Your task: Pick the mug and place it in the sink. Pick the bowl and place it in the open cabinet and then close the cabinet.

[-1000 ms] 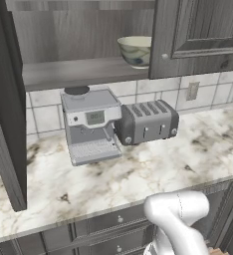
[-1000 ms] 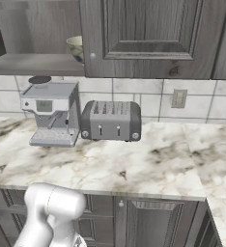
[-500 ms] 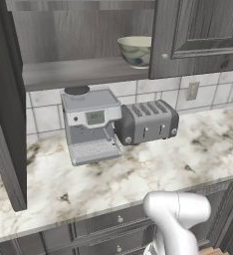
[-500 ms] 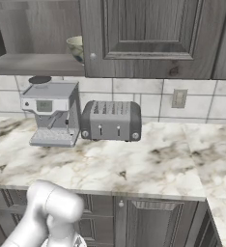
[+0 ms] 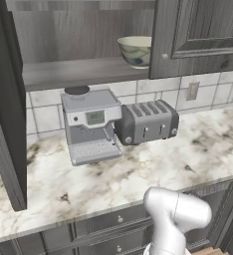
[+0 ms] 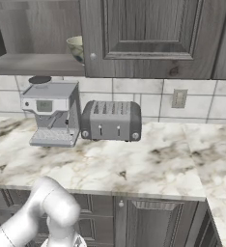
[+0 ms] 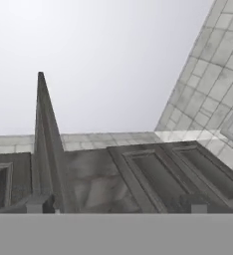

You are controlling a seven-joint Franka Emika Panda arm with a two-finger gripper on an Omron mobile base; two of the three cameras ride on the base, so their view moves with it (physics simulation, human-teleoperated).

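A cream bowl point(image 5: 136, 50) with dark blotches sits on the shelf of the wall cabinet point(image 5: 83, 69), at the shelf's right end and partly hidden behind the shut right door point(image 5: 198, 37); from the right base view the bowl point(image 6: 76, 47) peeks out just left of that door's edge. The cabinet's left door point(image 5: 6, 124) stands swung out toward the near side, edge-on at the left of the left base view. Below the shelf, on the marble counter point(image 5: 138, 174), a silver coffee machine point(image 5: 91, 124) stands just left of a grey four-slot toaster point(image 5: 147, 121), the two nearly touching, both against the tiled wall. The robot's white arm point(image 5: 175, 219) rises at the near edge of the counter. In the hand view the gripper point(image 7: 117, 203) looks up at the cabinet fronts and the pale ceiling, its fingers spread wide and holding nothing.
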